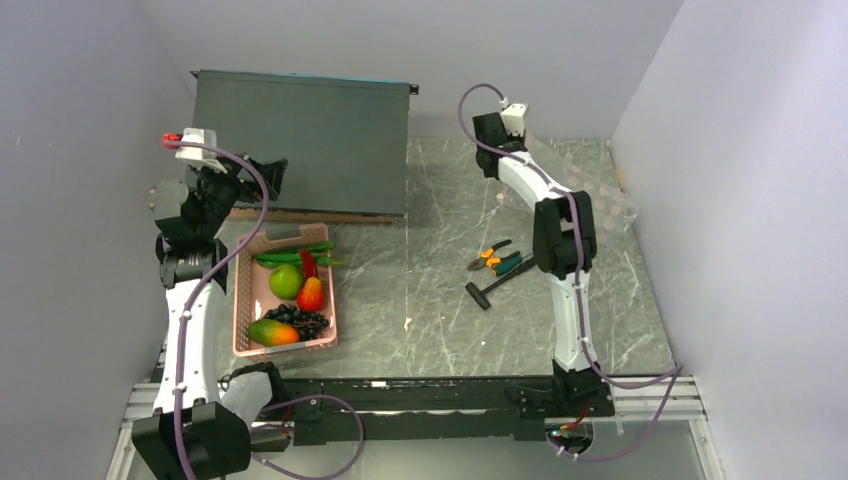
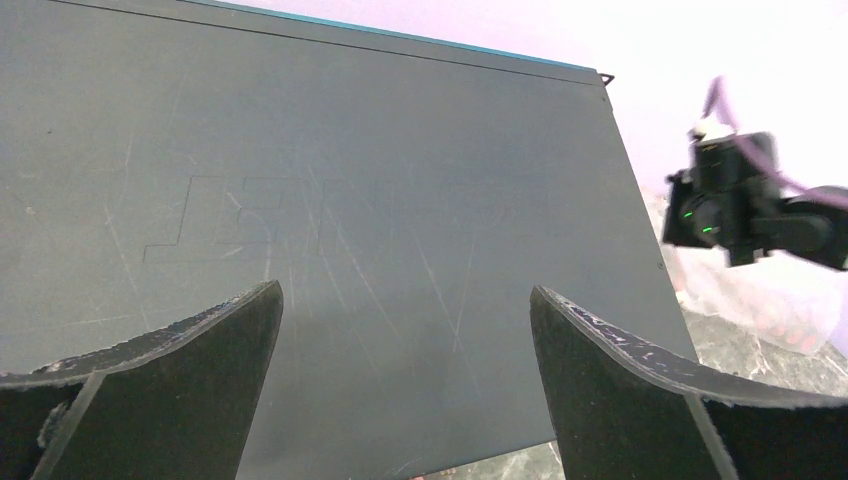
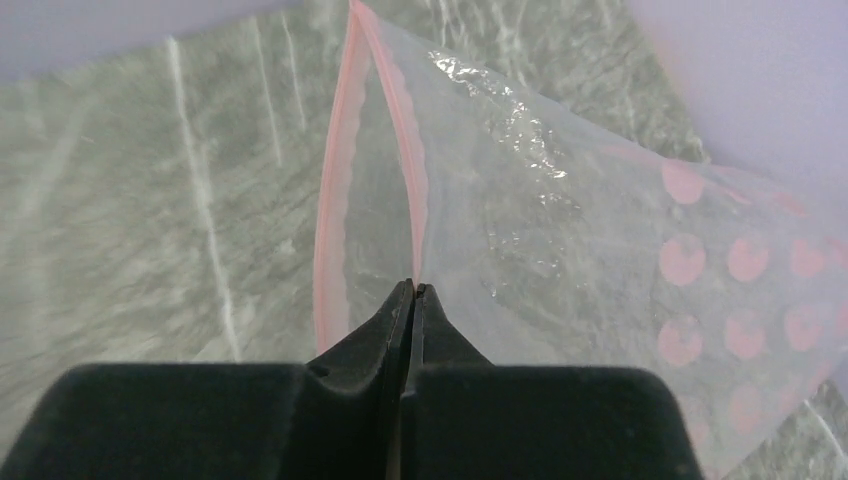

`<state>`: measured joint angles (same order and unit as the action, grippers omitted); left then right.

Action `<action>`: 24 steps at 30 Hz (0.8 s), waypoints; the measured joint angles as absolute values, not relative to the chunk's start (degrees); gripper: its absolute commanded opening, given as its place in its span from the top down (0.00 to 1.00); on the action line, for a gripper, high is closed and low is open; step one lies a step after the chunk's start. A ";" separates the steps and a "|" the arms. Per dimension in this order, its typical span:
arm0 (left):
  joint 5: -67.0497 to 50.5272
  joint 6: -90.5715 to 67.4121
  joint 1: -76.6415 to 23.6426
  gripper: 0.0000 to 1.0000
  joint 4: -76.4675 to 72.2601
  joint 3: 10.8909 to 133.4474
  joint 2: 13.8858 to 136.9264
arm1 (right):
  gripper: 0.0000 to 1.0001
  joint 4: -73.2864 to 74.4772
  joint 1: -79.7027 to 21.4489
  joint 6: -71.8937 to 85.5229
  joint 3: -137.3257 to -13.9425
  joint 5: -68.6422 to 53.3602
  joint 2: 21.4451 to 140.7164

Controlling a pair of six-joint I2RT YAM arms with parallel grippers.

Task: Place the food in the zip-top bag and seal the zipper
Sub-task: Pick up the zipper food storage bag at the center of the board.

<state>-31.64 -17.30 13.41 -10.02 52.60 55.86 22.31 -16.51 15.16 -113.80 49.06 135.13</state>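
The zip-top bag (image 3: 560, 200) is clear with pink dots; it lies at the far right of the table (image 1: 598, 188). Its mouth is open, the two pink zipper strips (image 3: 336, 200) spread apart. My right gripper (image 3: 412, 288) is shut on the right-hand strip of the mouth; in the top view it reaches to the back of the table (image 1: 488, 158). The food lies in a pink basket (image 1: 243, 300): green apple (image 1: 285, 281), red-orange fruit (image 1: 312, 296), mango (image 1: 272, 333), grapes (image 1: 302, 319), green pods (image 1: 293, 256). My left gripper (image 2: 405, 300) is open and empty, raised before a dark box (image 2: 350, 200).
The dark grey box (image 1: 305, 140) stands at the back left. Orange- and green-handled pliers (image 1: 495, 259) and a black hammer (image 1: 492, 286) lie mid-table beside the right arm. Walls close in on the left, back and right.
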 measured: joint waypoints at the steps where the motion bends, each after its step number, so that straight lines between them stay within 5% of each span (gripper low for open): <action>1: -31.64 -17.30 13.43 0.01 -10.02 52.60 55.86 | 1.00 22.41 -16.49 15.57 -112.55 48.66 132.66; 14: -29.85 -15.94 10.11 0.01 -9.34 52.60 55.64 | 1.00 17.50 -16.16 19.29 -79.92 29.85 93.06; 24: -16.47 -3.44 -12.23 0.00 -0.78 52.62 52.51 | 1.00 19.27 -21.15 24.93 -64.53 17.06 71.53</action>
